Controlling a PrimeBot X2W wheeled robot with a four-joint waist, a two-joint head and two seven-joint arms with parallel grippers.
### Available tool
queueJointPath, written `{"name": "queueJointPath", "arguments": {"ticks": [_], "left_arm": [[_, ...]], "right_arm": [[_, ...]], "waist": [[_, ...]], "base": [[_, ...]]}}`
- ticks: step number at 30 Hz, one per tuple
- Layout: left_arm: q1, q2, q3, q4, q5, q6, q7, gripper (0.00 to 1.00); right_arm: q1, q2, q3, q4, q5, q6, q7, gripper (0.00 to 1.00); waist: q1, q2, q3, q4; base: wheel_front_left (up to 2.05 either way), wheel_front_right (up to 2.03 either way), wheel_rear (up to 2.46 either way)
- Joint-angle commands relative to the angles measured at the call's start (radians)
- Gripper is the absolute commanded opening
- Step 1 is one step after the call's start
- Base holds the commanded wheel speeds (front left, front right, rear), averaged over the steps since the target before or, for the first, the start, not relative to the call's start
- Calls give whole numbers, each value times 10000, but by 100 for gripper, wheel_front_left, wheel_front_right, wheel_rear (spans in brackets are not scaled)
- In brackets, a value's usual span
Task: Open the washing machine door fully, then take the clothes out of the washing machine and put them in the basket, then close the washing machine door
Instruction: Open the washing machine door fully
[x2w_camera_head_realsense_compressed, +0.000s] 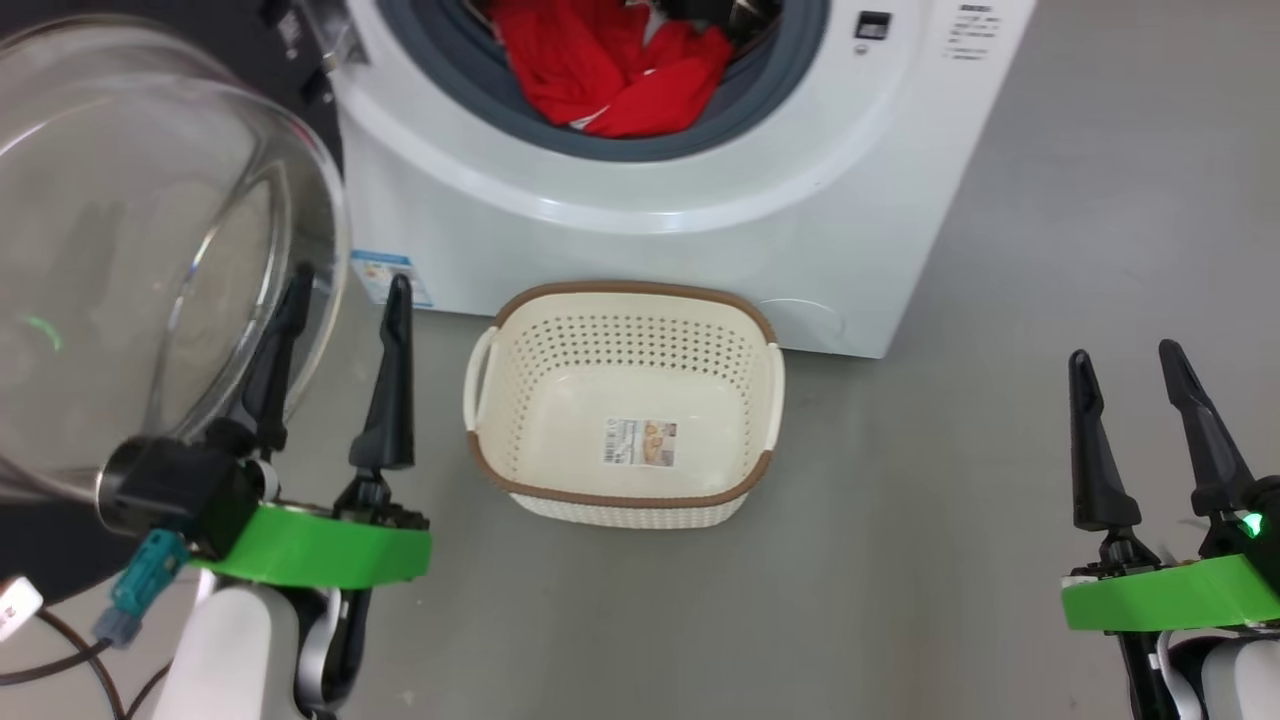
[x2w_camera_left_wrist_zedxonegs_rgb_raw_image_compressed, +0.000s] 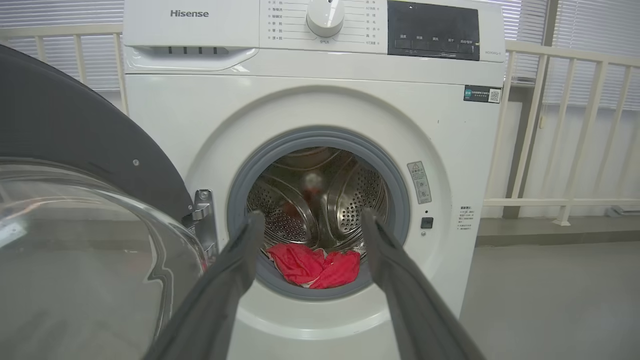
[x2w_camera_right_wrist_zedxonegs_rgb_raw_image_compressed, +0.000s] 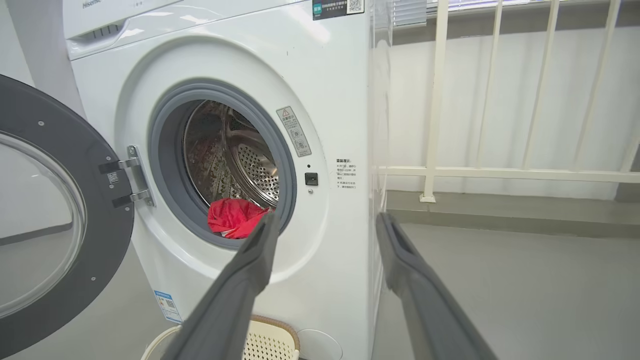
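The white washing machine (x2w_camera_head_realsense_compressed: 660, 240) (x2w_camera_left_wrist_zedxonegs_rgb_raw_image_compressed: 350, 100) (x2w_camera_right_wrist_zedxonegs_rgb_raw_image_compressed: 330, 100) stands with its door (x2w_camera_head_realsense_compressed: 120, 250) (x2w_camera_left_wrist_zedxonegs_rgb_raw_image_compressed: 75, 250) (x2w_camera_right_wrist_zedxonegs_rgb_raw_image_compressed: 45, 220) swung open to the left. Red clothes (x2w_camera_head_realsense_compressed: 615, 70) (x2w_camera_left_wrist_zedxonegs_rgb_raw_image_compressed: 312, 265) (x2w_camera_right_wrist_zedxonegs_rgb_raw_image_compressed: 232, 217) lie at the drum's front lip. On the floor just before the machine sits the cream basket (x2w_camera_head_realsense_compressed: 625, 405) (x2w_camera_right_wrist_zedxonegs_rgb_raw_image_compressed: 265, 342), with nothing in it but a paper label. My left gripper (x2w_camera_head_realsense_compressed: 345, 285) (x2w_camera_left_wrist_zedxonegs_rgb_raw_image_compressed: 310, 220) is open, its fingers beside the door's glass bowl, holding nothing. Low at the right, away from the machine, my right gripper (x2w_camera_head_realsense_compressed: 1125, 355) (x2w_camera_right_wrist_zedxonegs_rgb_raw_image_compressed: 327, 220) is open too.
Grey floor (x2w_camera_head_realsense_compressed: 1000, 450) stretches to the right of the machine and basket. A white railing (x2w_camera_right_wrist_zedxonegs_rgb_raw_image_compressed: 480, 170) with blinds behind it runs along the back. Cables (x2w_camera_head_realsense_compressed: 60, 650) trail by my left forearm.
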Motion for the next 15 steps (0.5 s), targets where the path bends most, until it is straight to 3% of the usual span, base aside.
{"name": "queueJointPath", "arguments": {"ticks": [1,15], "left_arm": [[121,294,276,-299,-107,-60,-31,100],[1417,435,524,-338,-730,27,51,100]], "right_arm": [[-122,-5,181,-216,83,62,-110,100],[563,-5,442,-547,-63,62,-135,100]], "waist": [[0,-1,-157,-550],[0,-1,-759,-1824]], "base": [[0,0,0],[0,0,0]]}}
